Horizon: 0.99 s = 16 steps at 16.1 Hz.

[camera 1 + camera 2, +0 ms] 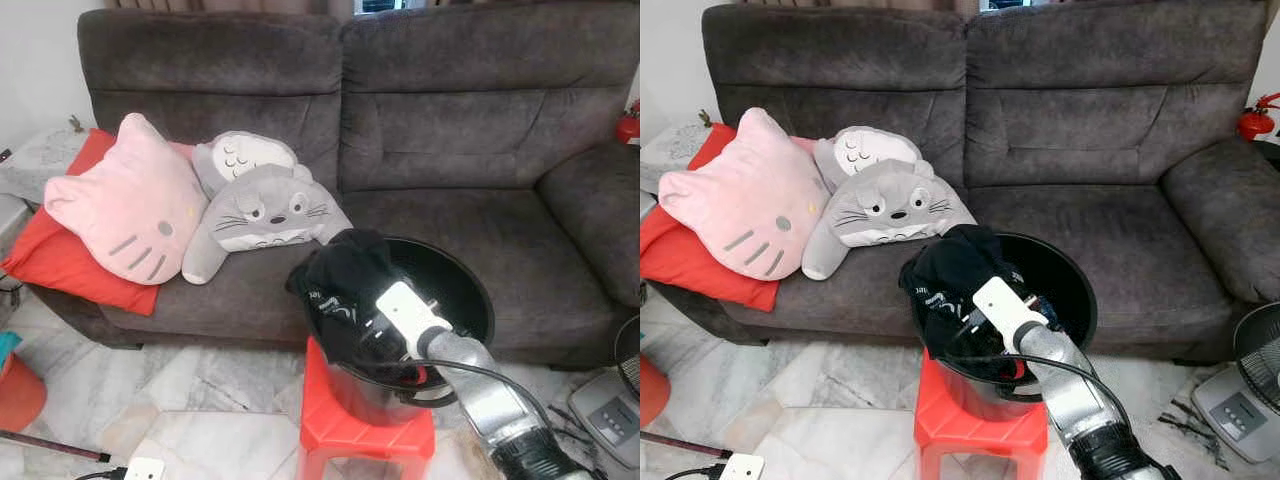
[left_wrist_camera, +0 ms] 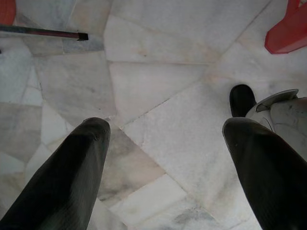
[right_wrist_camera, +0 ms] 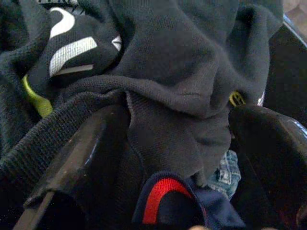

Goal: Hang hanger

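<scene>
Black clothing fills a black bucket on a red stool before a grey sofa. The right gripper reaches in, fingers wide around a dark fold. No hanger can be made out. The left gripper hangs open above marble floor. This looks like the reaching step; next, close on one garment and lift
</scene>
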Tool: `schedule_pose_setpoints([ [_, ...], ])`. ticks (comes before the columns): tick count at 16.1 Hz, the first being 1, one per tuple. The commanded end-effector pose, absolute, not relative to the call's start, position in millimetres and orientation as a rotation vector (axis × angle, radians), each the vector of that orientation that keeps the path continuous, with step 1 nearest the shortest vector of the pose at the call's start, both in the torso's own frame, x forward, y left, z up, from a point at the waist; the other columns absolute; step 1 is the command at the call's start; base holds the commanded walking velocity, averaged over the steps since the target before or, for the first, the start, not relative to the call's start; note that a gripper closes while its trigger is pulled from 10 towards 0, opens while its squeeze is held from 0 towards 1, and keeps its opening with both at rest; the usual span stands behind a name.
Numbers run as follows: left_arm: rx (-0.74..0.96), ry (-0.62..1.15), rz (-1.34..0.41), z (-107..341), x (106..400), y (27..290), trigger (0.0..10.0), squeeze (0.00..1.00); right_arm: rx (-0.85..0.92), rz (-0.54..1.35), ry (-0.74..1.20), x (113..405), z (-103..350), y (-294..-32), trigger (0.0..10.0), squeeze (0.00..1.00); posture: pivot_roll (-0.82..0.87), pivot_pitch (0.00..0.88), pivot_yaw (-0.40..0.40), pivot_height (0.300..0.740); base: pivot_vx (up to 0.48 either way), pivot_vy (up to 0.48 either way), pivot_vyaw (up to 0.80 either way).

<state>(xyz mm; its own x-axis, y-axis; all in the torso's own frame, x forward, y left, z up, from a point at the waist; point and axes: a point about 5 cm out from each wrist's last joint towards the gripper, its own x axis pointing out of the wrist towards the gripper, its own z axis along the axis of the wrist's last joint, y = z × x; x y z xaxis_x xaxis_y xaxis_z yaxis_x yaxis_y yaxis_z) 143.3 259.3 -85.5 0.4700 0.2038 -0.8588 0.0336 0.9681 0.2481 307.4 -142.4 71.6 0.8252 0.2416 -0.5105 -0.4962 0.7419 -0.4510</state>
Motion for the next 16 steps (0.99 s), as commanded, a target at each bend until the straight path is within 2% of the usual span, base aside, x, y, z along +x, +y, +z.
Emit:
schedule_pose_setpoints([
  [1, 0.270, 1.099, 0.099, -85, 138, 266, 10.0, 0.00, -0.639, 0.421, 0.422, 311, 74, -139, 10.0, 0.00, -0.18, 0.000, 0.055, 0.732, 0.000, 0.000, 0.00],
  [8, 0.276, 1.113, 0.098, -88, 131, 265, 10.0, 0.00, -0.706, 0.374, 0.417, 312, 62, -145, 10.0, 0.00, -0.18, 0.000, 0.052, 0.732, 0.000, 0.000, 0.00],
  [11, 0.286, 1.113, 0.087, -88, 132, 265, 10.0, 0.00, -0.654, 0.276, 0.507, 308, 51, -157, 10.0, 0.00, -0.18, 0.000, 0.060, 0.732, 0.000, 0.000, 0.00],
  [16, 0.295, 1.106, 0.080, -87, 135, 264, 10.0, 0.00, -0.578, 0.217, 0.561, 307, 44, -165, 10.0, 0.00, -0.18, 0.000, 0.068, 0.732, 0.000, 0.000, 0.00],
])
